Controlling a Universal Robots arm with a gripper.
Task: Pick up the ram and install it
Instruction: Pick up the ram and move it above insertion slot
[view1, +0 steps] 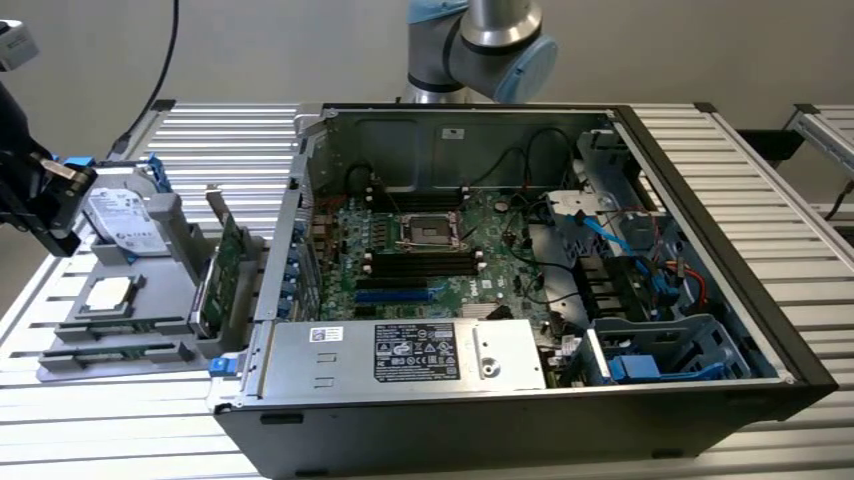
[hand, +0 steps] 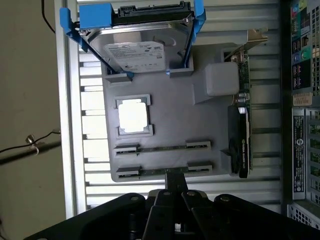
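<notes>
A black robot pincer, its fingers pressed together and holding nothing, is shown above a grey plastic tray. The ram, a thin green circuit-board stick stood on edge, is placed just beneath the fingertips, its long axis crosswise to them.

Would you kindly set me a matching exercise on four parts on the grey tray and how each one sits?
Things:
1 hard drive
2 processor
3 expansion card
4 ram

States:
A on edge at the side of the tray next to the computer case
B held in a blue frame
C thin strip between two small end holders
D flat in a square recess

Pairs: 1-B, 2-D, 3-A, 4-C
</notes>
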